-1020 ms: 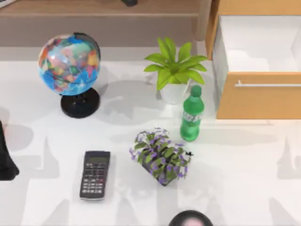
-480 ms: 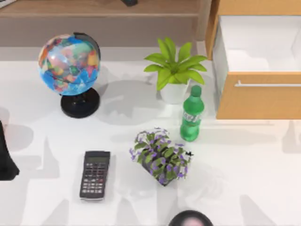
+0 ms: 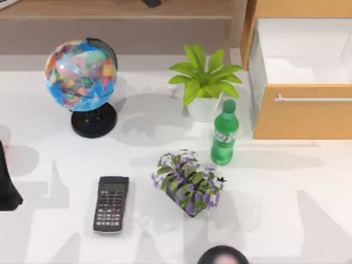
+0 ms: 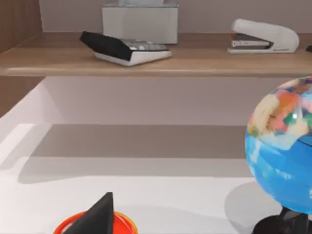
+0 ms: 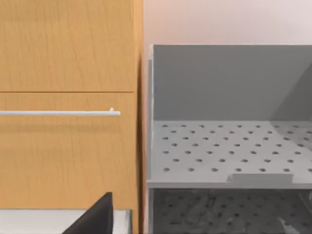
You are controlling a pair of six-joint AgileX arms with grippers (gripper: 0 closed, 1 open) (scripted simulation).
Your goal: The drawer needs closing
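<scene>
Top view showed the drawer (image 3: 300, 82) pulled out beside the green bottle (image 3: 224, 133), bare table (image 3: 286, 187) before its front; right wrist view faced the handle of the closed drawer above it.

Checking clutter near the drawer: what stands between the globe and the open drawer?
In the top view, a green-leaved potted plant stands between the globe and the drawer.
</scene>
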